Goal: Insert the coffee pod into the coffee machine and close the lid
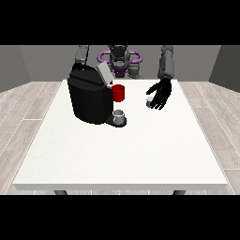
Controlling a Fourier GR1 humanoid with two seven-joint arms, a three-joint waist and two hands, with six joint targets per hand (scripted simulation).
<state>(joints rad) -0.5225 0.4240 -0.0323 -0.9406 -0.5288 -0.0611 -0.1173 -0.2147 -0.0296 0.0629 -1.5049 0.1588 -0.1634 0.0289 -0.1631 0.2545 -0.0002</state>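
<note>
A small grey coffee pod rests on the white table toward its far edge, well to the right of the black coffee machine, whose lid stands raised. The hand at the view's right hangs over the pod, fingers spread downward and released, grasping nothing. Light and rigid by appearance, the pod likely suits a pinch across its sides.

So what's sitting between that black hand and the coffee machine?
In the front view, a red cup stands beside the coffee machine; between it and the hand at the view's right is the small grey coffee pod.
</note>
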